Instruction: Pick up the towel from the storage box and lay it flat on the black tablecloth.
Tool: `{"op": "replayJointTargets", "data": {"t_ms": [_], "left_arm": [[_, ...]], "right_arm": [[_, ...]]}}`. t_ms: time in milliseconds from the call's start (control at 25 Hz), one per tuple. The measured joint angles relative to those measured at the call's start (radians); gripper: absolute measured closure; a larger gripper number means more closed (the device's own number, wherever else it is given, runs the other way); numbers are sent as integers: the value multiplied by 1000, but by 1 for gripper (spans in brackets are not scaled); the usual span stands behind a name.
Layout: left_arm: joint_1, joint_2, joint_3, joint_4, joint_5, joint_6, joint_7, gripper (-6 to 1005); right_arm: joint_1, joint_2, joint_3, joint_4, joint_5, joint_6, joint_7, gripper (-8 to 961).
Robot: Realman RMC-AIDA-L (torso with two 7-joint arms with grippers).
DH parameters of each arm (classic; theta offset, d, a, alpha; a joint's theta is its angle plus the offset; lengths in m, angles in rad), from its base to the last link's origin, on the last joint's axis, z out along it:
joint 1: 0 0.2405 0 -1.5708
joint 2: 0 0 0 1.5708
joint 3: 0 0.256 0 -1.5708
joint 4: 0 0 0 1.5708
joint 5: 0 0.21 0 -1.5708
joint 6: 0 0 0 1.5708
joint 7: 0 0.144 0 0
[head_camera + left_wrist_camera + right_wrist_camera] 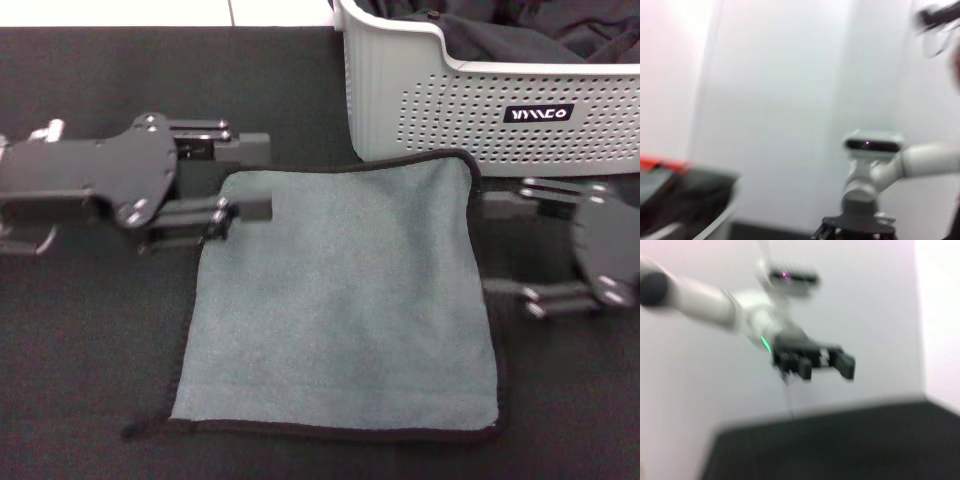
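The towel [345, 300] lies spread flat on the black tablecloth [90, 350], grey-teal face up, its black edging showing all round. The light grey storage box [420, 110] stands just behind it at the back right. My left gripper [245, 175] is raised above the towel's far left corner, open, with one finger over the towel's edge and nothing held. It also shows in the right wrist view [822, 365]. My right gripper [497, 245] is raised beside the towel's right edge, open and empty.
Dark black fabric [520, 35] lies inside the storage box. A white surface [150, 12] shows beyond the tablecloth's far edge. In the left wrist view the right arm [875, 170] stands before a white wall.
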State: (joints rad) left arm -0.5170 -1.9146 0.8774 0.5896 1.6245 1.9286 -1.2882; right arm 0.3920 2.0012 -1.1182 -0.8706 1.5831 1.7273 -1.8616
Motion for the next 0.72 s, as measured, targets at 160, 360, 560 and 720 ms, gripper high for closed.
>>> {"op": "replayJointTargets", "data": {"t_ms": [160, 360, 560, 720], "left_arm": [[20, -16, 8, 0, -29, 92, 38, 438], [34, -30, 10, -2, -23, 97, 77, 437], [42, -30, 10, -3, -22, 99, 140, 437], [44, -27, 9, -5, -22, 99, 143, 437]], "right_arm": [[-80, -3, -39, -45, 125, 99, -18, 93], [-93, 0, -97, -57, 186, 83, -39, 94], [-64, 3, -132, -49, 196, 69, -41, 95], [-54, 5, -138, -48, 197, 64, -41, 96]]}}
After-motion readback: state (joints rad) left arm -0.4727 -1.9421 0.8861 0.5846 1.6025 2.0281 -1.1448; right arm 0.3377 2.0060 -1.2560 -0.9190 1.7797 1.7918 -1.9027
